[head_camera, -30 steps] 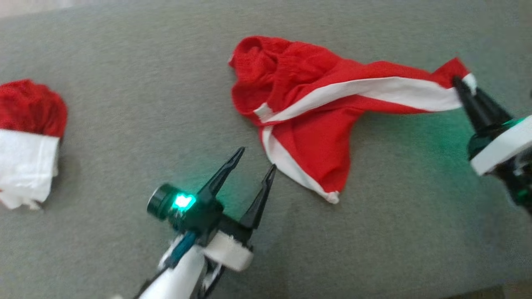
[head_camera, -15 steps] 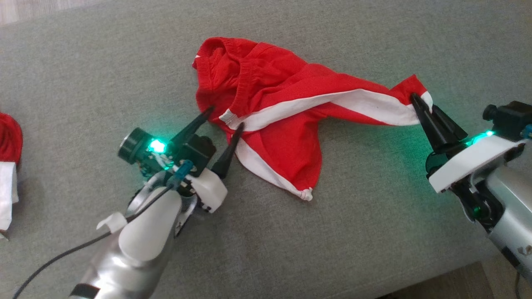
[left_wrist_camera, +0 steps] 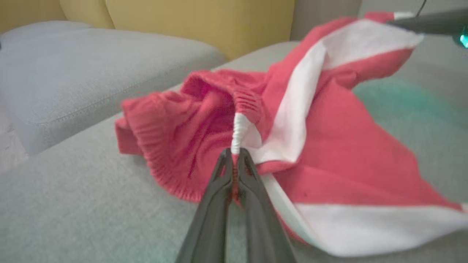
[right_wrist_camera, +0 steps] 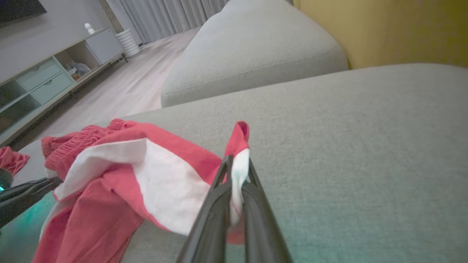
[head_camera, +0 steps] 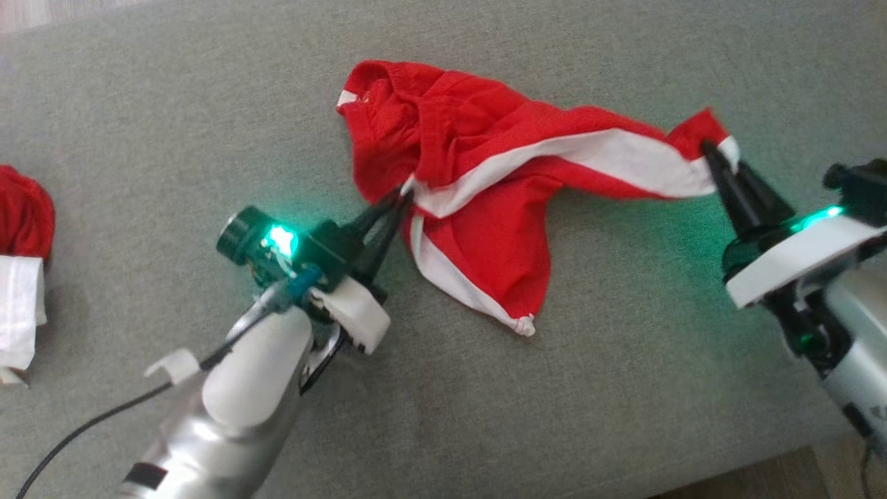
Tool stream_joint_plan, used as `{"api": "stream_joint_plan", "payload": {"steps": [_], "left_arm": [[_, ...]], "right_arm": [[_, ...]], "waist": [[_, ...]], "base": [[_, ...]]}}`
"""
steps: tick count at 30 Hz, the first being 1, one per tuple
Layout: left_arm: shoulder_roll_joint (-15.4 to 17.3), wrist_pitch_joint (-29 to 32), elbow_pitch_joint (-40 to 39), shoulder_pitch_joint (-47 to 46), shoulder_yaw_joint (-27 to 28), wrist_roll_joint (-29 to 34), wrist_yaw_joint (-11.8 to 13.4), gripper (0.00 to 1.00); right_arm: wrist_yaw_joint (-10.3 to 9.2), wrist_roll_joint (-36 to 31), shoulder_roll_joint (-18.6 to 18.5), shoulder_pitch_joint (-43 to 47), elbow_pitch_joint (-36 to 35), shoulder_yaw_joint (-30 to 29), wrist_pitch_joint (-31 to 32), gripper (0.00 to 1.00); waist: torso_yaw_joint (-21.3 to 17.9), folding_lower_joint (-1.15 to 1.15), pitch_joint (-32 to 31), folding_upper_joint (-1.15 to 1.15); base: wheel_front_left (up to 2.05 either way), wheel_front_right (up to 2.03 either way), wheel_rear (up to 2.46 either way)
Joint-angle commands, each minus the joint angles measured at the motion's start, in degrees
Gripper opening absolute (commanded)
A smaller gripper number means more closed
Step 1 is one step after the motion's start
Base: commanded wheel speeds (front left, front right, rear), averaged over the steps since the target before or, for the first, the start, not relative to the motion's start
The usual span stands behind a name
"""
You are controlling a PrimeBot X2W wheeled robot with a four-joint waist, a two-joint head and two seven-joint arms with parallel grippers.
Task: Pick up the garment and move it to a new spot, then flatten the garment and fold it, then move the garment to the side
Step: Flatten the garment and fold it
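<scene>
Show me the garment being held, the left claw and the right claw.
garment (head_camera: pixel 499 242), head view, on its red lower panel.
left claw (left_wrist_camera: pixel 234 152), left wrist view, between its fingertips.
right claw (right_wrist_camera: pixel 237 162), right wrist view, between its fingertips.

A grey fabric sofa seat (head_camera: pixel 208 104) stretches across a living room. A second grey cushion (right_wrist_camera: pixel 256 62) lies beyond it, against mustard-yellow upholstery (left_wrist_camera: pixel 182 22). Pale wood flooring (right_wrist_camera: pixel 128 87) runs to light grey curtains (right_wrist_camera: pixel 164 14), where a white ribbed pot (right_wrist_camera: pixel 128 42) stands just beside a low cabinet (right_wrist_camera: pixel 47 76) with pale green drawers and open shelves. A small white ornament (right_wrist_camera: pixel 89 28) sits on top, below a dark screen (right_wrist_camera: pixel 18 9) on the plain wall (right_wrist_camera: pixel 55 40). The light is soft and even.
</scene>
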Motion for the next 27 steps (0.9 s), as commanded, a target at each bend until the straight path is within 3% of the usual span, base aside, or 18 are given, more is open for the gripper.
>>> {"api": "stream_joint_plan", "payload": {"steps": [1, 5, 6, 11, 14, 19, 23, 27], "left_arm": [[0.7, -1.3, -4.0, -3.4, 1.7, -4.2, -0.3, 0.0], [3.2, -0.2, -11.1, -9.3, -0.5, -15.3, -0.3, 0.0], [3.2, -0.2, -11.1, -9.3, -0.5, -15.3, -0.3, 0.0], [6.9, 3.8, -16.3, -23.9, 0.8, -27.9, -0.3, 0.0], [7.4, 3.6, -14.4, -33.7, 2.5, -30.8, -0.3, 0.0], [5.8, -2.0, -11.5, -45.0, 2.2, -31.3, -0.3, 0.0], [6.2, -5.2, -11.7, -44.1, -0.2, -32.9, -0.3, 0.0], [8.9, -6.5, -15.2, -34.1, -4.2, -33.6, -0.3, 0.0]], "right_arm": [[-0.04, -0.9, -2.1, 0.5, -2.0, -2.5, -0.9, 0.0], [-0.04, -3.4, -2.6, -3.5, -3.1, -9.0, -1.5, 0.0], [-0.04, -3.4, -2.6, -3.5, -3.1, -9.0, -1.5, 0.0], [-0.04, -7.0, -2.1, -13.1, -2.6, -16.1, -0.9, 0.0], [-0.04, -10.1, -1.0, -20.5, -1.4, -19.3, -0.2, 0.0], [-0.04, -16.0, 0.7, -29.2, 0.4, -25.2, -0.8, 0.0], [-0.04, -18.4, 2.1, -28.2, -0.2, -27.8, -0.9, 0.0], [-0.04, -18.8, 3.2, -19.1, -2.6, -28.0, 0.5, 0.0]], "waist": [[0.1, -0.01, 0.0, 0.0], [0.0, -0.01, 0.6, 0.0], [0.0, -0.01, 0.6, 0.0], [-0.1, -0.01, 2.7, 0.0], [-0.3, -0.01, 4.4, 0.0], [0.2, -0.01, 6.1, 0.0], [1.2, -0.01, 5.9, 0.0], [2.2, -0.01, 5.5, 0.0]], "base": [[0.0, 0.0, 0.0], [0.0, 0.0, 0.0], [0.0, 0.0, 0.0], [0.0, 0.0, 0.0], [0.0, 0.0, 0.0], [0.0, 0.0, 0.0], [0.0, 0.0, 0.0], [0.0, 0.0, 0.0]]}}
